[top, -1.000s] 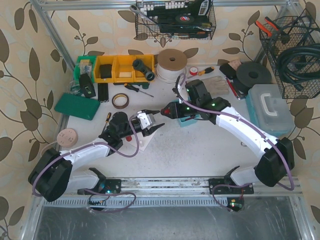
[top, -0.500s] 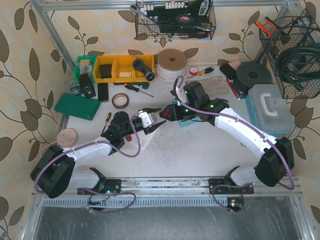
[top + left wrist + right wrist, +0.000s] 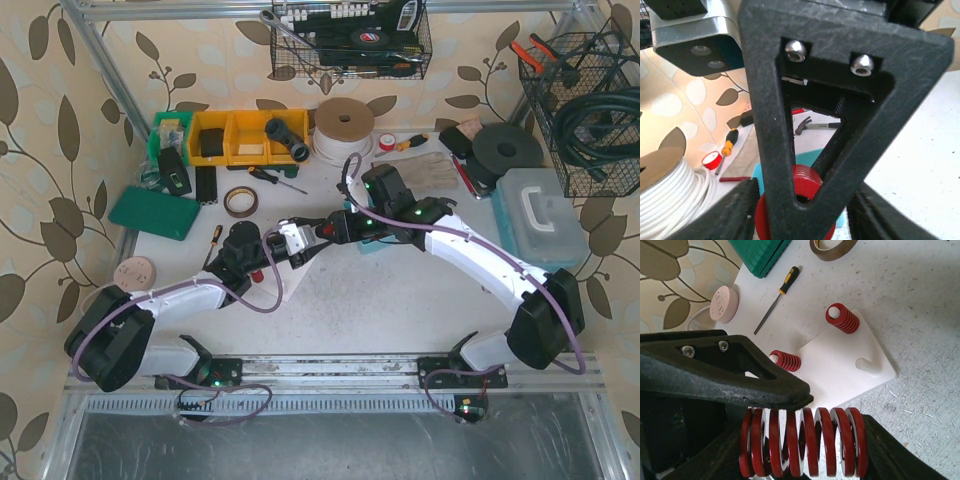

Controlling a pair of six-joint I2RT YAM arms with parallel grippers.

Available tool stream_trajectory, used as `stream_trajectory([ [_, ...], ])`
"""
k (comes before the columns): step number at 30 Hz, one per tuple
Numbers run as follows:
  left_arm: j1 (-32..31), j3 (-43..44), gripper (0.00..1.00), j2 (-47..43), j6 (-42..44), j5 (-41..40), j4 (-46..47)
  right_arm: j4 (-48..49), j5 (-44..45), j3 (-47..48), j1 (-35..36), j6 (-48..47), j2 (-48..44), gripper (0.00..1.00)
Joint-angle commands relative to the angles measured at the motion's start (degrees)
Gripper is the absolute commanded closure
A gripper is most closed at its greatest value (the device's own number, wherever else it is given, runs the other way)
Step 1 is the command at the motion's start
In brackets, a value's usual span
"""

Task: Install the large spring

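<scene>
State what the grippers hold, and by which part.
The right gripper clamps the large red spring across its coils; the left gripper is closing on the same spring.
</scene>
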Motion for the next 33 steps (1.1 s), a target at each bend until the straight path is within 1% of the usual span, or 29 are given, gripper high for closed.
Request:
stream_trajectory([
  [1, -0.55, 2.1, 0.53, 0.76, 0.01, 2.98, 4.09, 1.86, -1.39, -0.5, 0.59, -0.11, 0.75, 0.84],
  [5, -0.55, 1.61, 0.74, 0.8, 0.23, 3.48, 4.22, 1.72, -1.37, -0.36, 0.75, -0.24, 0.98, 0.84],
  [7, -0.55, 1.56, 0.81, 0.58, 0.3, 3.77, 4.02, 1.58, -1.37, -0.33, 0.79, -0.35, 1.1, 0.84],
  [9, -0.53, 1.72, 0.87, 0.37, 0.51, 4.03, 3.43, 1.73, -1.4, -0.55, 0.8, -0.44, 1.1, 0.84],
  [13, -0.55, 1.97, 0.96, 0.01, 0.78, 4.15, 2.11, 1.39, -1.62, -0.36, 0.78, -0.91, 1.6, 0.83],
  [15, -0.55, 2.19, 1.0, 0.07, 0.87, 4.08, 1.64, 1.06, -1.64, -0.13, 0.75, -1.13, 1.71, 0.81],
  [16, -0.59, 2.19, 1.0, 0.14, 0.96, 4.06, 1.36, 0.97, -1.64, -0.14, 0.76, -1.17, 1.77, 0.78],
  [18, -0.55, 2.34, 1.0, 0.34, 1.09, 3.76, 0.72, 0.84, -1.41, 0.08, 0.75, -1.55, 1.51, 0.68],
  [19, -0.56, 2.42, 1.0, 0.24, 1.17, 3.41, 0.09, 0.55, -1.02, 0.17, 0.73, -1.72, 1.35, 0.61],
  [21, -0.48, 2.22, 1.0, -0.33, 1.29, 2.43, -0.89, -0.63, 0.38, 0.72, 0.55, -2.6, 0.84, 0.43],
  [23, -0.48, 2.08, 1.0, -1.23, 1.21, 0.58, -2.34, -1.86, 2.6, 1.21, 0.19, -3.47, -0.12, 0.29],
  [26, -0.52, 2.35, 1.0, -2.96, 0.79, -3.98, -6.68, -2.38, 5.2, 0.96, -1.53, -4.48, -2.03, 0.16],
  [28, -0.54, 2.69, 1.0, -4.35, -0.17, -7.56, -10.28, -2.44, 6.31, 0.45, -2.74, -5.27, -3.59, 0.03],
  [29, -0.49, 2.84, 1.0, -5.33, -0.85, -9.2, -12.23, -2.66, 7.17, 0.26, -3.23, -6.0, -4.12, 0.0],
  [31, -0.54, 3.16, 1.0, -7.49, -3.69, -13.06, -16.37, -3.7, 10.22, 0.2, -3.86, -7.87, -5.09, 0.0],
  [33, -0.47, 4.51, 1.0, -9.74, -6.35, -17.02, -22.43, -4.75, 14.54, -0.02, -4.05, -9.79, -6.06, 0.0],
])
